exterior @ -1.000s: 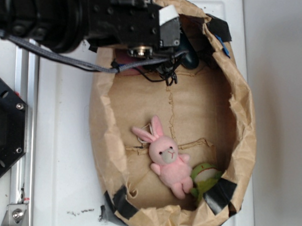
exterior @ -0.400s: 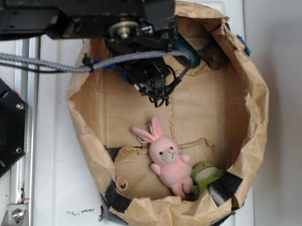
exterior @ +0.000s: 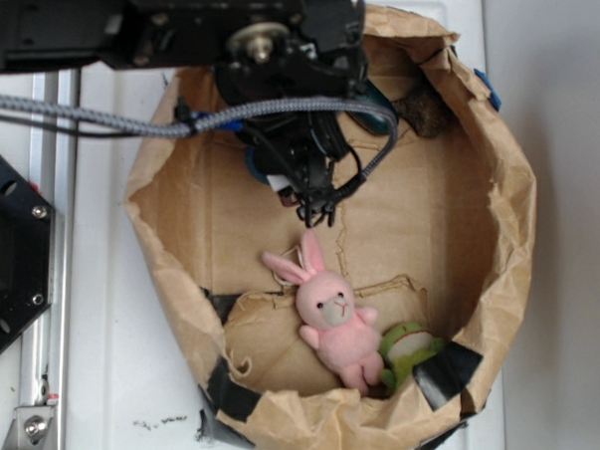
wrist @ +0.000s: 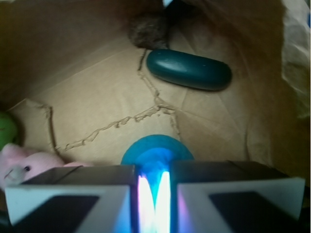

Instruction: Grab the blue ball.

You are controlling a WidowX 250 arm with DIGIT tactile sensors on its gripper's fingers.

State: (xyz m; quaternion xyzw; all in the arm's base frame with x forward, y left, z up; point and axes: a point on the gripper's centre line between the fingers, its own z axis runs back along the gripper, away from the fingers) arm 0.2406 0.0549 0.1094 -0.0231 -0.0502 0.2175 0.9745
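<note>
The blue ball (wrist: 157,150) shows in the wrist view as a teal-blue sphere squeezed between my two fingers, its top bulging out above them over the paper floor. My gripper (wrist: 154,194) is shut on it. In the exterior view the gripper (exterior: 270,174) hangs inside the upper left of the brown paper bag (exterior: 498,244). Only a sliver of the blue ball (exterior: 252,163) peeks out beside the black arm.
A dark green glossy oblong object (wrist: 189,69) and a brown fuzzy lump (wrist: 148,30) lie at the bag's far side. A pink plush bunny (exterior: 331,321) and a green item (exterior: 406,347) lie at the near side. Crumpled bag walls ring everything.
The arm has come higher up in the bag toward the bunny. The bag's walls have spread wider than a second ago.
</note>
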